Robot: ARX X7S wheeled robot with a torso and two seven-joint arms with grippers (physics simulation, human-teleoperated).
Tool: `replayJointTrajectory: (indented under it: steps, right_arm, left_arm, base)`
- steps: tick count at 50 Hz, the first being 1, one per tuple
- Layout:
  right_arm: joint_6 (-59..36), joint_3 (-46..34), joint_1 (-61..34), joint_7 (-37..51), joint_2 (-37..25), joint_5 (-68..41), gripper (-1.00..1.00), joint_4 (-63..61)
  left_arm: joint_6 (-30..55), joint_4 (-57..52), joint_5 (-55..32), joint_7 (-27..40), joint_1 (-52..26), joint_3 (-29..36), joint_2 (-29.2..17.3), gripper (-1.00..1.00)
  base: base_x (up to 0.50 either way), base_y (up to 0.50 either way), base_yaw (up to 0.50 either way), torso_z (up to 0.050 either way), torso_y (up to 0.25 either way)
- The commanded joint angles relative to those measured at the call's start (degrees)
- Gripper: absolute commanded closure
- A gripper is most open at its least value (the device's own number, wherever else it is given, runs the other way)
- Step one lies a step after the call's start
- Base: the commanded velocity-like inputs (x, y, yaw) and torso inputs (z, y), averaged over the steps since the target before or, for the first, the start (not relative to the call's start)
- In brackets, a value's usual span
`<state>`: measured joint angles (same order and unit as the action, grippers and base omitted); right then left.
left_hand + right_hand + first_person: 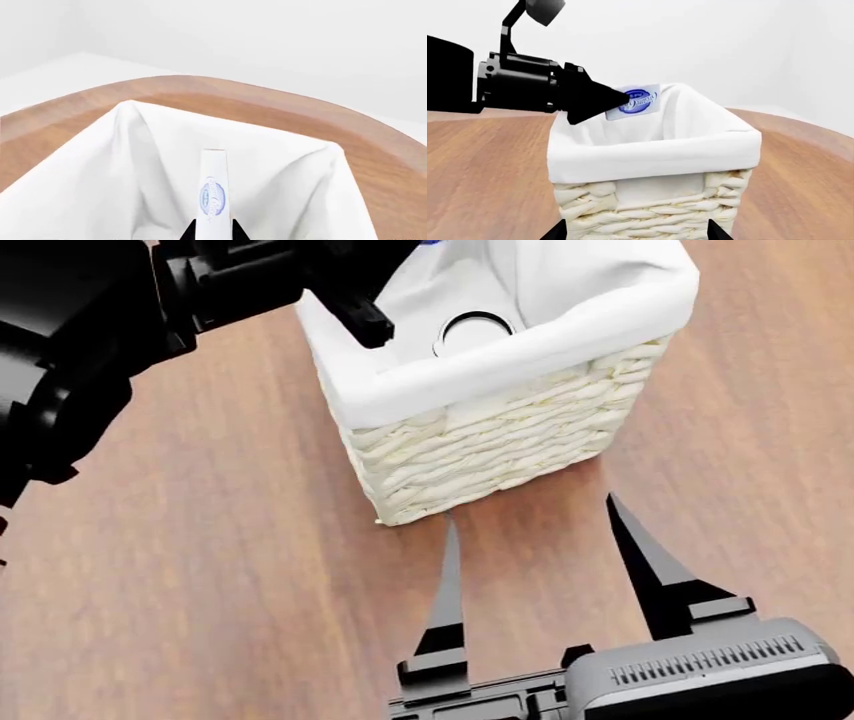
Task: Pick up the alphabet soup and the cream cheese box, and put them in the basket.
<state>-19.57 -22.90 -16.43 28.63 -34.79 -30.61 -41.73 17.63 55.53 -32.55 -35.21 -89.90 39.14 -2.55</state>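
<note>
Left gripper [617, 102] clamped on the cream cheese box [635, 101] above the basket [654, 200], soup can [474, 330] inside the basket, right gripper [534, 540] spread apart, near the basket's front.

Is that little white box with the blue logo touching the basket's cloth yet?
Cannot tell. In the right wrist view the left gripper holds the cream cheese box over the basket, but the box overlaps the liner behind it, so no gap or contact shows plainly.

A wood-grain desk [487, 165] with a rounded edge fills the scene, evenly lit. Behind it stand plain white walls [280, 40] and a pale floor [60, 75].
</note>
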Motion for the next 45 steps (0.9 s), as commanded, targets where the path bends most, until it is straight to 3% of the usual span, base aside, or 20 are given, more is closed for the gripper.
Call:
replayJointTrajectory:
  steps: [1, 5, 6, 25, 29, 30, 34, 41, 45]
  right_arm:
    - [0.0, -0.1, -0.1, 0.0, -0.1, 0.0, -1.00, 0.1]
    - [-0.3, -0.2, -0.4, 0.0, 0.0, -0.2, -1.00, -0.1]
    - [-0.1, -0.3, -0.3, 0.0, 0.0, 0.0, -1.00, 0.1]
    - [0.2, -0.5, -0.3, -0.1, 0.0, 0.0, -1.00, 0.3]
    - [2.2, -0.8, 1.0, -0.4, 0.3, 1.4, -1.00, 1.7]
    - [2.1, -0.9, 1.0, -0.4, 0.4, 1.4, -1.00, 1.9]
    - [0.6, -0.8, -0.1, 0.1, 0.4, 0.6, -1.00, 1.0]
    - [1.0, -1.0, -0.3, -0.1, 0.6, 0.6, -1.00, 1.2]
    - [0.9, -0.8, -0.4, 0.0, 0.6, 0.2, -1.00, 0.7]
  left_arm:
    - [0.3, -1.0, -1.8, 0.2, -0.1, -0.5, -0.2, 1.00]
    - [0.1, -1.1, -2.1, 0.4, -0.1, -0.6, -0.3, 1.00]
    - [0.3, -1.5, -2.4, 0.6, -0.1, -0.9, -0.4, -1.00]
    - [0.1, -3.6, -3.3, 1.7, 0.4, -0.6, -1.3, -1.00]
    - [-8.4, -19.1, 3.5, 15.8, 7.6, 0.3, -5.9, -1.00]
    - [-9.1, -25.5, 7.8, 24.1, 10.6, 1.0, -7.6, -1.00]
    - [-9.0, -43.9, 8.9, 36.7, 19.8, -1.7, -11.7, -1.00]
    - [-5.3, -65.3, 8.6, 49.6, 31.4, -4.2, -16.5, -1.00]
    - [-4.1, -71.8, 9.4, 52.9, 34.4, -4.1, -18.2, -1.00]
  base:
    - [0.00, 0.00, 0.00, 0.000, 0.000]
    - [0.00, 0.00, 0.00, 0.000, 0.002]
    - [0.00, 0.00, 0.00, 0.000, 0.000]
    - [0.00, 0.00, 0.00, 0.000, 0.000]
    - [0.00, 0.00, 0.00, 0.000, 0.000]
    - [0.00, 0.00, 0.00, 0.000, 0.000]
    - [0.00, 0.00, 0.00, 0.000, 0.000]
    - [0.00, 0.00, 0.00, 0.000, 0.000]
    - [0.00, 0.00, 0.00, 0.000, 0.000]
